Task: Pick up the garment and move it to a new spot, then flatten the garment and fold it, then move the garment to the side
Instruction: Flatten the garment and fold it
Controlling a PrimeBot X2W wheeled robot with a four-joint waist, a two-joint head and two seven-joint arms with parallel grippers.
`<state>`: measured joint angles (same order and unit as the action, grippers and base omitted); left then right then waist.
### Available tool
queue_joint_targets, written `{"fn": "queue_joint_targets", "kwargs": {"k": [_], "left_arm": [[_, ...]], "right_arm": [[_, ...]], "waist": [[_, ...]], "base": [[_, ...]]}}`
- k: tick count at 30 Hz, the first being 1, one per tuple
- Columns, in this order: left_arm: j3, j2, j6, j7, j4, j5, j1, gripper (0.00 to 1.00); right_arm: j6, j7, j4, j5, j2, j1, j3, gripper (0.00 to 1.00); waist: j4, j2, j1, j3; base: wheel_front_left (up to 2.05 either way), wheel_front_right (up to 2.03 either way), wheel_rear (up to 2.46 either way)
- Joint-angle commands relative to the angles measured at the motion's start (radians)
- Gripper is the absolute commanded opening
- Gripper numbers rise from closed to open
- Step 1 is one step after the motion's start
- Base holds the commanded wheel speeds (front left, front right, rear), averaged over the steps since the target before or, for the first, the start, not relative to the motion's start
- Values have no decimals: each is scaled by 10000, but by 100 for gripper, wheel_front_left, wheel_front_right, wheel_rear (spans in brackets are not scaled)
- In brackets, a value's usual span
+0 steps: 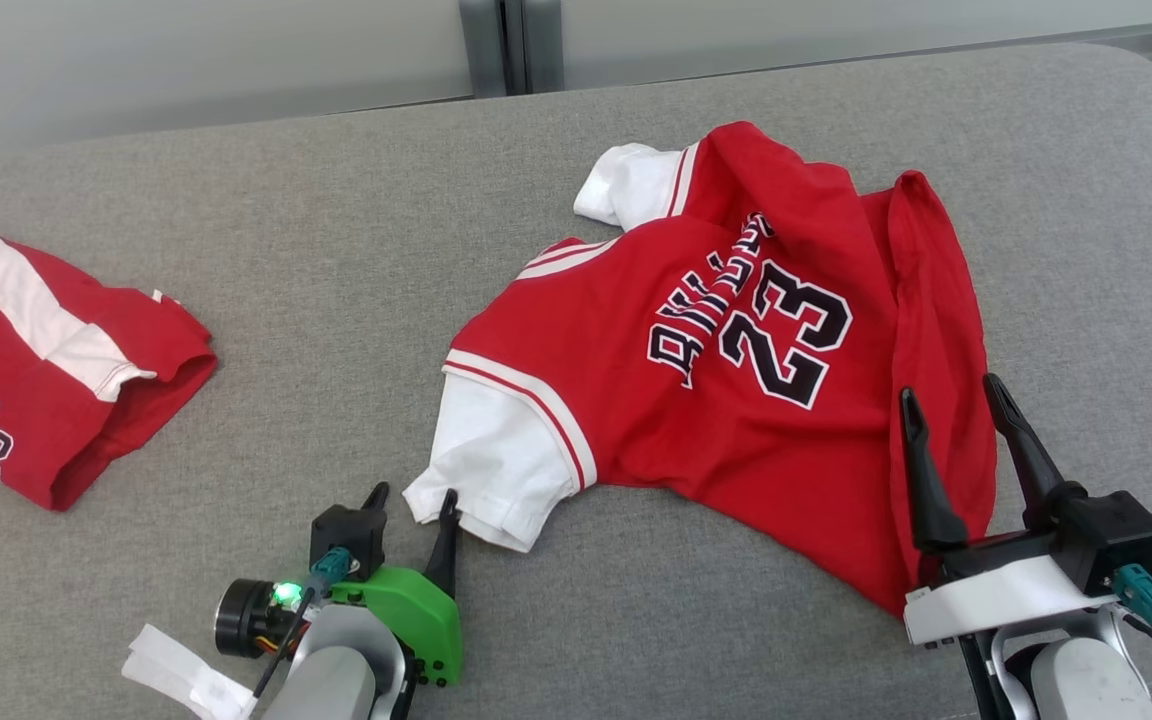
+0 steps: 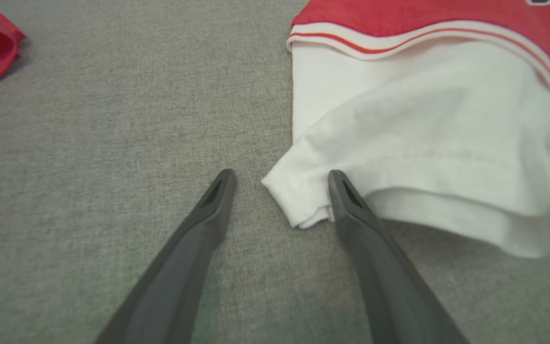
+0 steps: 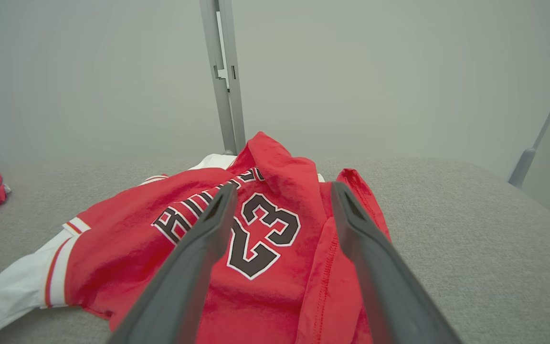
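Now at the garment [image 1: 736, 400], released both sides

Lies rumpled right of centre on the grey fabric surface [image 1: 336, 250], number 23 up. Straddles the white sleeve [image 2: 423, 143] cuff corner with the left gripper [image 2: 280, 173], spread wide, empty. Hangs the right gripper [image 1: 948, 385], released, over the lower right hem. Second red piece [image 1: 56, 380] far left.

Left claw [image 1: 414, 495] sports dark tapered fingers [image 1: 444, 548], a bright green housing [image 1: 416, 612] and a glowing green light [image 1: 285, 594], while right claw [image 1: 950, 390] wears white and black, both with teal cable plugs [image 1: 1146, 592].
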<state>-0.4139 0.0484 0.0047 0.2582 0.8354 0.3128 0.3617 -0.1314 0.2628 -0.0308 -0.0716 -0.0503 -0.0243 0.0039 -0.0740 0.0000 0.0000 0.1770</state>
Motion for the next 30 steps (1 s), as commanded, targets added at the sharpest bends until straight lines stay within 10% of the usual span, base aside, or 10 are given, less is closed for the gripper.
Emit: {"fn": "queue_joint_targets", "kwargs": {"k": [1,4,30], "left_arm": [[-110,37,-26,-42,262,110,15,100],[-279,37,-144,-26,427,227,67,0],[1786,33,137,61,-4500,-792,-1235,0]], "right_arm": [[14,29,21,13,-5,-33,-41,100],[14,29,-150,68,-5,55,-86,100],[15,16,-3400,227,-7,1243,-673,100]], "waist": [[9,0,0,-8],[40,0,0,-42],[64,0,0,-20]], "base": [[0,0,0],[0,0,0],[0,0,0]]}}
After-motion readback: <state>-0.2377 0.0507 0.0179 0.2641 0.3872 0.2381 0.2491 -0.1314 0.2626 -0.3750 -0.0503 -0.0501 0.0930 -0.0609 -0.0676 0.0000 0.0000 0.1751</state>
